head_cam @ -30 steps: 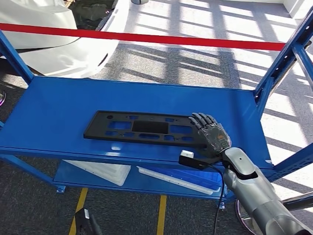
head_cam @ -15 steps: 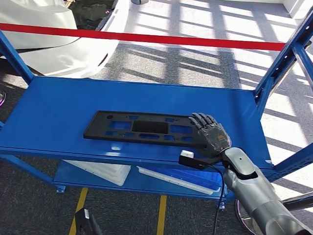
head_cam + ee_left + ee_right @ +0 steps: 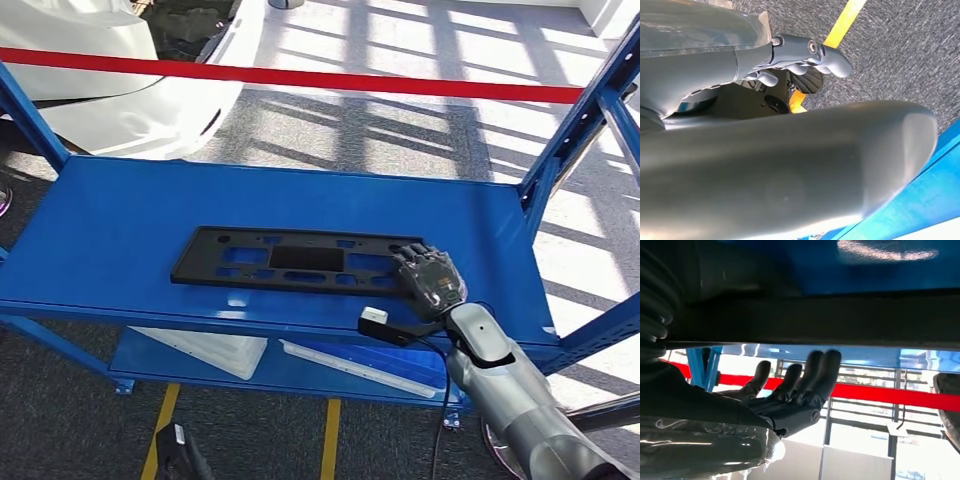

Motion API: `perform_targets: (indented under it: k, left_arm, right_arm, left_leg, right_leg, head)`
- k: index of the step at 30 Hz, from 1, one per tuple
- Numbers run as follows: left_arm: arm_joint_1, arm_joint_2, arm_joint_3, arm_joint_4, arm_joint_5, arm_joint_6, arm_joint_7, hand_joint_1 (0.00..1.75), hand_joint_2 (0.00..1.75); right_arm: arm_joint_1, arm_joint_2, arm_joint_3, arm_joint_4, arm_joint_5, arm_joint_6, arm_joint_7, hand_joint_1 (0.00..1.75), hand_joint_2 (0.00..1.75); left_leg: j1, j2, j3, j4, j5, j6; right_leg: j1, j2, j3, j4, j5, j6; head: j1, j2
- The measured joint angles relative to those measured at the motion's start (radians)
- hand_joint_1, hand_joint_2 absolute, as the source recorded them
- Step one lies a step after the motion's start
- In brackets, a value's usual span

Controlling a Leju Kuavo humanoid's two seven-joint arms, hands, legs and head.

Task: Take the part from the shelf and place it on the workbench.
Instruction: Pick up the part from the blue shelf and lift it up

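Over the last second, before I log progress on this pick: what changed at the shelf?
The right hand drew back a little toward the shelf's front edge, its fingers now covering less of the black part's right end. Whether it grips the part is unclear. The part and the blue shelf stayed put.

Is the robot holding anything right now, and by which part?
The right hand rests over the right end of the black part; a closed grip cannot be told.

We find no readable text, label, brand, number or sign on any surface in these views of the scene.
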Motion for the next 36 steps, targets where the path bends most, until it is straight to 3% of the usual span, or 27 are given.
perform_targets:
  k: [26, 31, 36]
  left_arm:
    - [0.0, -0.001, 0.0, 0.0, 0.0, 0.002, 0.0, 0.0, 0.0]
    - [0.001, -0.001, 0.0, 0.0, 0.0, 0.008, -0.002, 0.0, 0.0]
    - [0.004, -0.001, 0.0, 0.0, 0.0, 0.018, -0.007, 0.0, 0.0]
  right_arm:
    - [-0.042, 0.024, -0.016, 0.061, 0.009, -0.041, -0.023, 1.75, 1.75]
    - [-0.028, 0.007, -0.031, -0.024, 0.041, -0.048, 0.002, 1.75, 1.75]
    - [0.032, -0.017, -0.069, -0.233, 0.082, -0.061, 0.066, 1.75, 1.75]
  left_leg:
    - [0.0, 0.0, 0.002, 0.0, 0.0, 0.0]
    - [0.0, 0.0, 0.002, 0.0, 0.0, 0.0]
    - [0.0, 0.0, 0.001, 0.0, 0.0, 0.0]
  right_leg:
    - [0.0, 0.0, 0.002, 0.0, 0.0, 0.0]
    - [0.0, 0.0, 0.002, 0.0, 0.0, 0.0]
    - [0.0, 0.0, 0.0, 0.0, 0.0, 0.0]
  head:
    - [0.0, 0.0]
    - [0.0, 0.0]
    - [0.0, 0.0]
